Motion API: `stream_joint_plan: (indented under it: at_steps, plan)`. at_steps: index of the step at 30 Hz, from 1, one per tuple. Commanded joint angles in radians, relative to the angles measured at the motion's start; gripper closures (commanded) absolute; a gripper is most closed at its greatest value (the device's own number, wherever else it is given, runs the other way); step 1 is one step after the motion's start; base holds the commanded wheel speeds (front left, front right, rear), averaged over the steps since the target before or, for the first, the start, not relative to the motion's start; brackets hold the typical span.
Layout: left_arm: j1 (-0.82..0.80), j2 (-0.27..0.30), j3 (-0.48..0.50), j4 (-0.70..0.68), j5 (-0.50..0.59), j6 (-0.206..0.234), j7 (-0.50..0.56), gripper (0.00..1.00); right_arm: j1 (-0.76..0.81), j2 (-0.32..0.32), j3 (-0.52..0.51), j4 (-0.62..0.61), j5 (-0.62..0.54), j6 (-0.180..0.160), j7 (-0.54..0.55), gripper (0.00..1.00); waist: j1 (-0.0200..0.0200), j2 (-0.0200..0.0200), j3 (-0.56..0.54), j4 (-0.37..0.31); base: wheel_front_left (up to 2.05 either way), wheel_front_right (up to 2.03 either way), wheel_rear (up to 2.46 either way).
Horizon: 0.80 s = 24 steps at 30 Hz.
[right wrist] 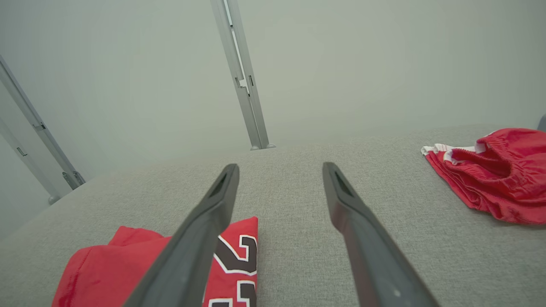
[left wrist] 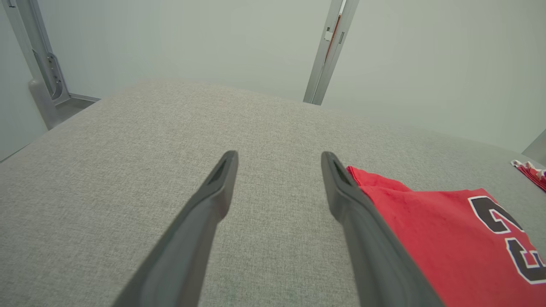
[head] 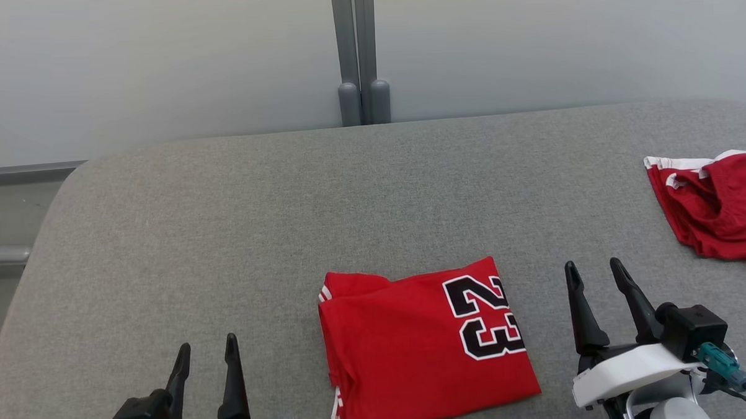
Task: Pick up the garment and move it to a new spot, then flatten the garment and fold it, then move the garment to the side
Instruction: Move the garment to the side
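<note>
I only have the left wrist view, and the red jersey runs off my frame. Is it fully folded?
Observer: Yes. The head view shows the jersey as a tidy folded rectangle, its 23 on top.
Operator: Where's the right gripper?
Observer: The right gripper is open, at the jersey's right side, clear of it.
Operator: And that red scrap at my far right?
Observer: A second red garment with white trim, crumpled, lying apart from the jersey.

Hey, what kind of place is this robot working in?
Probably a lab or test room set up for folding practice: a grey fabric-covered table, plain pale wall panels with a metal post, and a folded red jersey near another red garment.
</note>
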Motion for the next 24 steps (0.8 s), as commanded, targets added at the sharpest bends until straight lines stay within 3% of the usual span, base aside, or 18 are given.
stream_joint_plan:
  at_steps: [1,10,18,24]
  plan:
    - [0.01,-0.002,0.007,0.004,0.008,-0.004,-0.005,0.0,0.006,0.0,0.001,0.004,0.002,0.0,-0.003,0.0,0.0,0.0,0.0,0.001,0.0,0.0,0.0]
    - [0.011,-0.014,0.014,0.019,0.039,-0.019,-0.005,0.0,-0.026,-0.001,-0.021,0.044,-0.023,0.0,-0.002,0.0,0.0,0.0,-0.004,0.013,0.0,0.0,0.0]
    - [0.01,-0.026,0.002,0.032,0.052,-0.028,-0.004,0.0,-0.119,-0.059,0.048,0.211,0.038,0.0,0.239,0.0,0.0,0.0,0.008,0.059,0.0,0.0,0.0]
    - [0.0,-0.035,-0.002,0.044,0.056,-0.038,-0.004,0.0,-0.17,-0.094,0.11,0.326,0.132,0.0,0.305,0.0,0.0,0.0,0.029,0.11,0.0,0.0,0.0]
